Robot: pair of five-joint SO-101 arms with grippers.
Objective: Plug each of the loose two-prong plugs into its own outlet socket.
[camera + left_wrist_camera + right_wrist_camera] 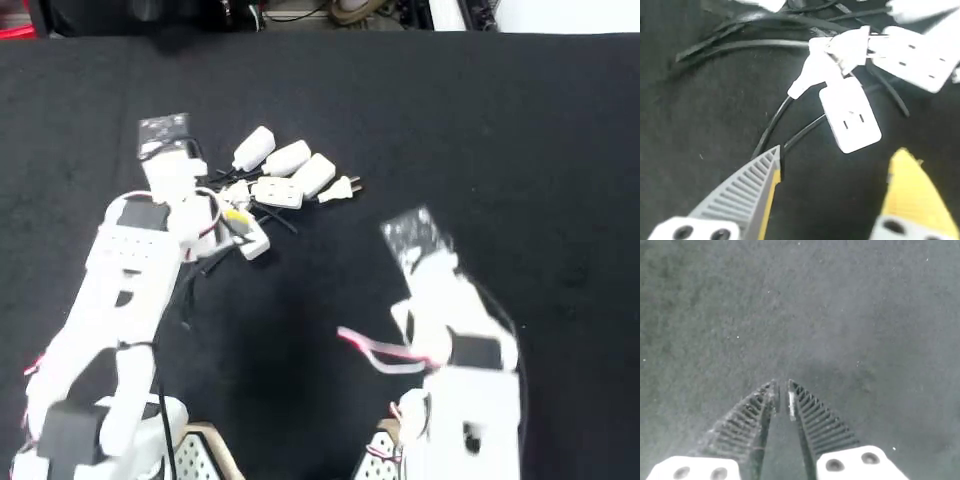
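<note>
On the black cloth (pixel 520 120), ahead of the left arm, a tangle of white plug and socket bodies on black cords (pixel 771 120). At the end of the pile nearest the right arm, a loose two-prong plug (pixel 341 188), prongs bare and pointing away from the rest, seated in nothing. Just beside it a multi-slot socket block (pixel 278 192), with the slots open as far as the left wrist view shows. Beyond that, three white bodies (pixel 288 158) fanned out, too small to call plugged or unplugged. Closer to the left arm, a single outlet socket (pixel 852 120), lying flat with both slots empty. Left gripper (pixel 839 150) poised right over that socket, fingers spread wide, gripping nothing. Right gripper (pixel 782 385) well apart over bare cloth, fingers narrowed almost to touching, empty. Judging by this: no plugging visibly done, at least one plug and one socket unmated, so probably most or all of the task left, beginning with a grasp.
</note>
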